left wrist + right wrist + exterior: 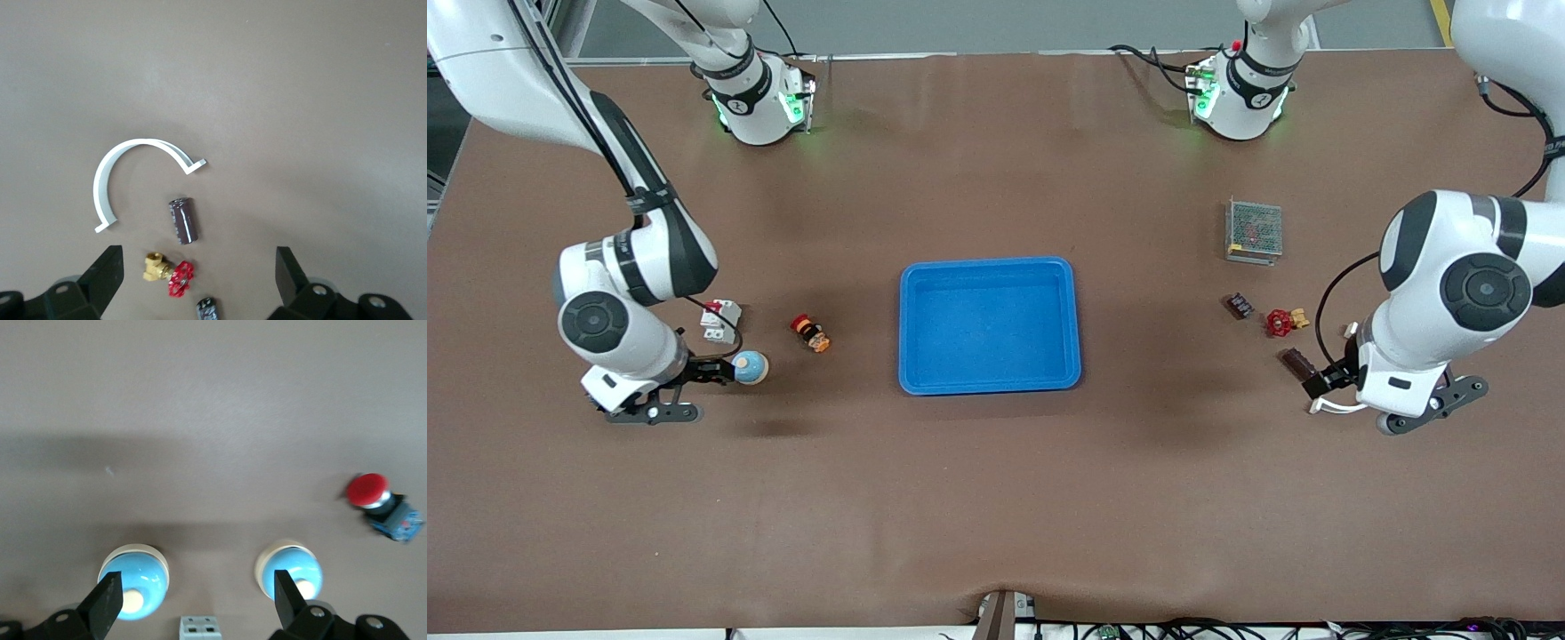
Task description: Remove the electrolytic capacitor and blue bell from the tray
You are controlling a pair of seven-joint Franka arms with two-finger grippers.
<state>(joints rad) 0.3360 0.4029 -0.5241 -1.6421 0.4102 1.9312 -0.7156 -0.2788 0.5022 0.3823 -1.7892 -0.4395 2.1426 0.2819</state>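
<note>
We are hovering the left end effector (197, 280) open over the capacitor (183, 221); our right end effector (193, 603), open, is flanking a bell (133, 581), where the right wrist view is showing two bells.

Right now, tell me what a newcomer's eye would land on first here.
The bright blue tray sits mid-table. Toward the right arm's end, the right gripper hangs with open fingers by a light blue bell. Toward the left arm's end, the left gripper hangs open near a dark capacitor, beside a white curved clip.
</note>
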